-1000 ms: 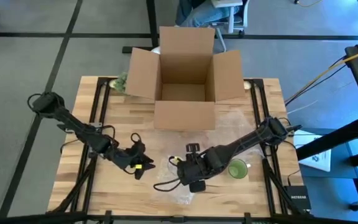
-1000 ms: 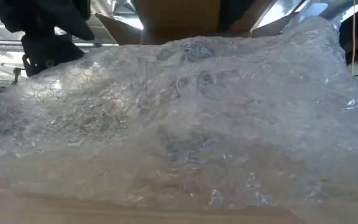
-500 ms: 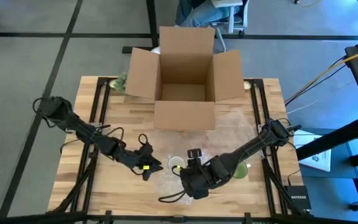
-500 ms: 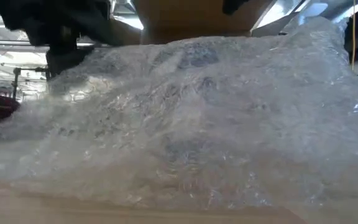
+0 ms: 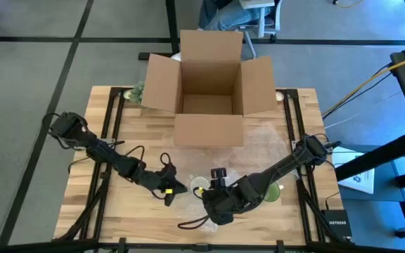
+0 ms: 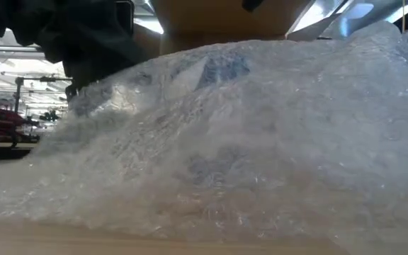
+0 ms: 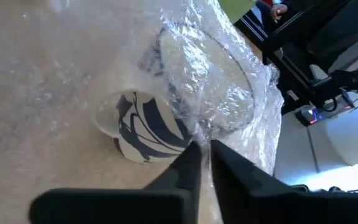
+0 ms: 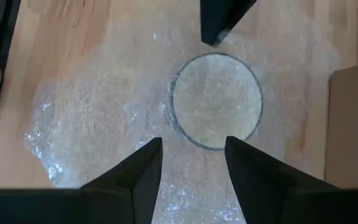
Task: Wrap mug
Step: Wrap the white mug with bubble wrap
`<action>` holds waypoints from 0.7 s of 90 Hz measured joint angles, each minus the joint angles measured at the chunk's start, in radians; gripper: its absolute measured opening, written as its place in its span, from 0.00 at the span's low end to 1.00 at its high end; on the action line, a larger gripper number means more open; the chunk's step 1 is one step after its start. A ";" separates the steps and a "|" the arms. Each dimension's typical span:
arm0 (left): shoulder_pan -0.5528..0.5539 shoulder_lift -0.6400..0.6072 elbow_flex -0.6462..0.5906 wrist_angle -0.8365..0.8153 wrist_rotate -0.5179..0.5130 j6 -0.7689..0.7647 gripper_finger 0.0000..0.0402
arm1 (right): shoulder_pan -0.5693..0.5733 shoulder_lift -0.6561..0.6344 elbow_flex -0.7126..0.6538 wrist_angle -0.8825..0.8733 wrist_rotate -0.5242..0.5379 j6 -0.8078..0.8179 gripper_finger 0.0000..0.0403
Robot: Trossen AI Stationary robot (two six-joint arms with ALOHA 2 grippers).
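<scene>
Bubble wrap (image 7: 222,81) covers mug (image 7: 145,127); left claw (image 7: 202,163) pinches it, right claw (image 8: 191,158) apart.

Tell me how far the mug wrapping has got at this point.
Partly done. The mug stands upright on the table, with bubble wrap over its mouth but its striped body bare. In hand: the left gripper is pinching the wrap's edge beside the mug, and the right gripper hangs open above it. Left: covering the body; the cardboard box stands open, empty.
</scene>
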 joint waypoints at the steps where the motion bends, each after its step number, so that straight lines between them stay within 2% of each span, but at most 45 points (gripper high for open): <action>1: -0.001 -0.004 0.000 0.002 -0.001 0.000 0.02 | 0.000 0.000 0.000 0.000 0.000 -0.003 0.41; 27: -0.030 -0.189 0.000 -0.032 -0.079 0.130 0.00 | -0.013 0.000 0.000 0.018 0.007 -0.031 0.41; 36: -0.022 -0.248 0.000 -0.127 -0.092 0.151 0.00 | -0.036 0.000 0.000 0.061 -0.003 -0.043 0.41; 47: -0.023 -0.310 0.000 -0.301 -0.163 0.120 0.00 | -0.068 0.000 0.000 0.128 -0.026 -0.093 0.41; 63: -0.024 -0.337 0.000 -0.450 -0.201 0.074 0.00 | -0.124 0.037 0.003 0.166 -0.060 -0.119 0.39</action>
